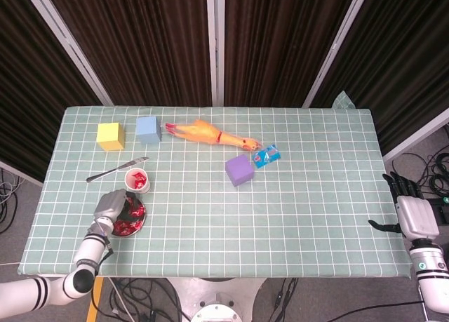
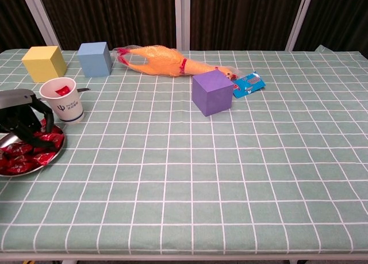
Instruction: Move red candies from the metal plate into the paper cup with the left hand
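a: left hand (image 1: 110, 205), head view first: it sits over the far-left part of the metal plate (image 1: 138, 222), fingers curled downward onto the red candies (image 1: 130, 224). whether a candy is actually pinched, i cannot tell from above.

b: and the paper cup (image 1: 137, 180)?

a: upright, just behind the plate and close to it, with red candy showing inside. a knife (image 1: 116, 169) lies to the cup's left rear. a yellow block (image 1: 111, 135) and a blue block (image 1: 148, 129) stand near the far-left edge, a rubber chicken (image 1: 209, 134) lies to their right, then a purple block (image 1: 239, 170) and a small blue packet (image 1: 266, 156) near mid-table. all on the green checked tablecloth (image 1: 295, 210).

b: right hand (image 1: 407, 208)?

a: off the table's right edge, fingers spread apart, holding nothing.

b: chest view?

a: left hand (image 2: 18, 111) appears at the left edge, dark fingers (image 2: 30, 121) bent down over the metal plate (image 2: 49, 157), fingertips among the red candies (image 2: 23, 152). a grip on any one candy cannot be confirmed here either. the paper cup (image 2: 62, 99) stands just right of and behind the hand, one red piece visible at its rim. yellow block (image 2: 43, 63), blue block (image 2: 95, 58), rubber chicken (image 2: 161, 60), purple block (image 2: 211, 92) and blue packet (image 2: 248, 84) line the far side. the right hand does not show in this view.
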`<state>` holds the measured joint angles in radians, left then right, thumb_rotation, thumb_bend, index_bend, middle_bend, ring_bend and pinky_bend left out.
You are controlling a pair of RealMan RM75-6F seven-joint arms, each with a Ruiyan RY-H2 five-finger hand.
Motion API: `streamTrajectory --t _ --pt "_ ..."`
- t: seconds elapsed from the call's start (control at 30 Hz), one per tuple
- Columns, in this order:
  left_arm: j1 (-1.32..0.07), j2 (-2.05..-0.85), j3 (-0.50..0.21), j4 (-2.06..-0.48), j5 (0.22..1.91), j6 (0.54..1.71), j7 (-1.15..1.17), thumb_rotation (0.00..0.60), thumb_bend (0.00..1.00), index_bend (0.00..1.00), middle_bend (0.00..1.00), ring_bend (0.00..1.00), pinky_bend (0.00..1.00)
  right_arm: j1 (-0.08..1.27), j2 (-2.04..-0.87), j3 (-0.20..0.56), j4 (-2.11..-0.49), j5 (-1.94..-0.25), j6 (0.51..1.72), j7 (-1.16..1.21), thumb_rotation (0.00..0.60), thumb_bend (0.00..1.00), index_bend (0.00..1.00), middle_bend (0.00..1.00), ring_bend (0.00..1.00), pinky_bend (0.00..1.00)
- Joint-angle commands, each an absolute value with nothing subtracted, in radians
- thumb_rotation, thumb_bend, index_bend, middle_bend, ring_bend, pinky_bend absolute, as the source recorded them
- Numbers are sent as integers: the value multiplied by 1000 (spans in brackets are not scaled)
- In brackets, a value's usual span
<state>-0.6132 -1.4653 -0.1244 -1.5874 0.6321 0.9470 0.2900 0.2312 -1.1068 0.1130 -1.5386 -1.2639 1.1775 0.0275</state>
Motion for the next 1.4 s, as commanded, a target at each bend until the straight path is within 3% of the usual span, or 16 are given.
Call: streamTrajectory --t 0.03,0.47,1.17,1.4 --pt "-607 -1443 -135 -1615 643 973 286 600 352 675 1000 1000 1000 231 -1106 113 -1540 -1264 1177 27 512 0 0 0 0 0" --pt "-578 -1301 -223 -1786 674 1206 345 600 366 685 1000 1000 1000 226 -1101 109 -1546 -1283 1189 42 513 0 0 0 0 0" --pt "-694 -1432 -268 -1600 571 1077 401 600 366 681 1000 1000 1000 222 -1104 108 -1539 -1280 1191 48 515 0 0 0 0 0" --pt "-704 -1436 -272 -1565 570 1038 383 600 277 509 1000 1000 1000 220 -1105 107 -1534 -1278 1191 51 511 0 0 0 0 0"
